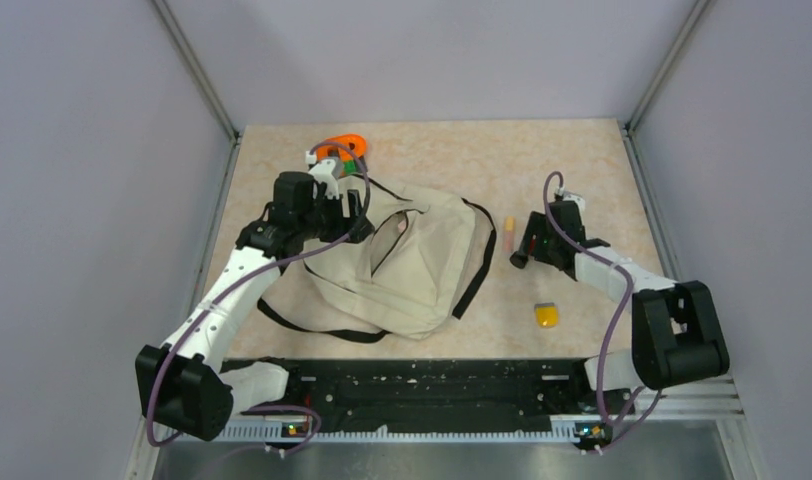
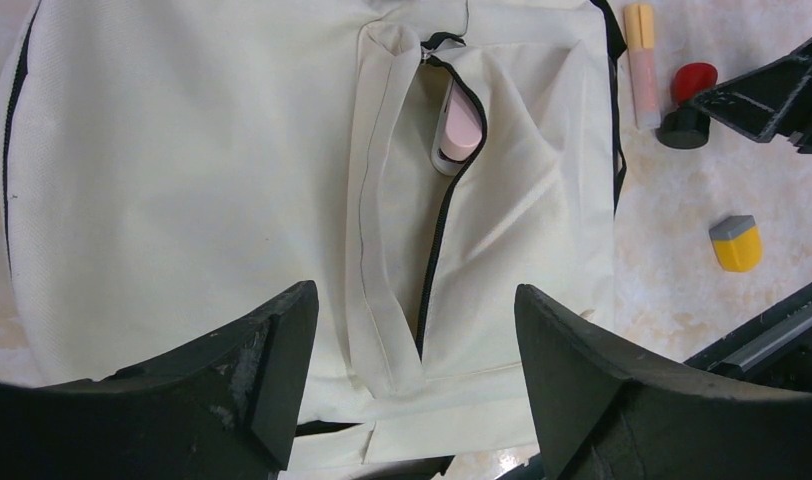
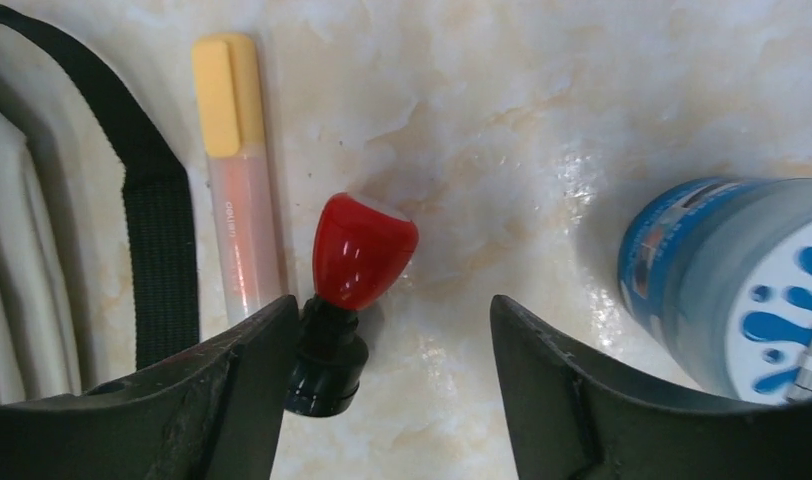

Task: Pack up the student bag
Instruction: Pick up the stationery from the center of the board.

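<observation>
- The beige backpack [image 1: 412, 265] lies flat on the table [image 1: 582, 170], left of centre, zip pocket open.
- The left gripper [image 2: 410, 310] hovers over it, fingers spread, empty.
- The right gripper [image 3: 392, 320], fingers apart, straddles a red-topped stamp [image 3: 357, 250] beside an orange pen [image 3: 237, 180].

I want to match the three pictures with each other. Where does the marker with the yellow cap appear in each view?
Top external: the marker lies near the middle, just right of the student bag.
Left wrist: top right corner.
Right wrist: upper left.
Shared landmark: the bag's black strap runs beside the marker in every view.
</observation>
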`<action>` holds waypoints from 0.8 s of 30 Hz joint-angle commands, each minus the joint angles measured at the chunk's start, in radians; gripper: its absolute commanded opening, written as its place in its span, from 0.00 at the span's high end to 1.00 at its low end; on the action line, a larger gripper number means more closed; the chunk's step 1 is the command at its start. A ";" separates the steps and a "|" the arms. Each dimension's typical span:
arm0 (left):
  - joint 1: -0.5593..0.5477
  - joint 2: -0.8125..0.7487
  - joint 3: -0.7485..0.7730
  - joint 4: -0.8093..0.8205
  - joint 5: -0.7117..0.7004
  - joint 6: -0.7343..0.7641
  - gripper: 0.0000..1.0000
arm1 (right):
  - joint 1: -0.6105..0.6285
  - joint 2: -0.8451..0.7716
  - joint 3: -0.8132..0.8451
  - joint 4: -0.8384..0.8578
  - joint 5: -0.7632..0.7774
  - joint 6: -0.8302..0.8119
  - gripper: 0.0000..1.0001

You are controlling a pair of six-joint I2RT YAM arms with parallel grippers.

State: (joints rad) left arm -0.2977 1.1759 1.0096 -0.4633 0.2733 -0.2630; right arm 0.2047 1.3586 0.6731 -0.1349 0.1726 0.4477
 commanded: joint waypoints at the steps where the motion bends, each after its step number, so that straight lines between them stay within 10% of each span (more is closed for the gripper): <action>1: -0.006 -0.004 -0.003 0.046 0.016 -0.004 0.23 | -0.005 0.074 0.055 0.057 -0.044 0.006 0.35; 24: -0.006 0.004 -0.002 0.045 0.018 -0.004 0.23 | 0.023 0.223 0.130 0.070 -0.094 -0.028 0.59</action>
State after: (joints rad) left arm -0.3012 1.1767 1.0092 -0.4629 0.2741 -0.2634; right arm 0.2115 1.5650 0.7628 -0.0727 0.0669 0.4328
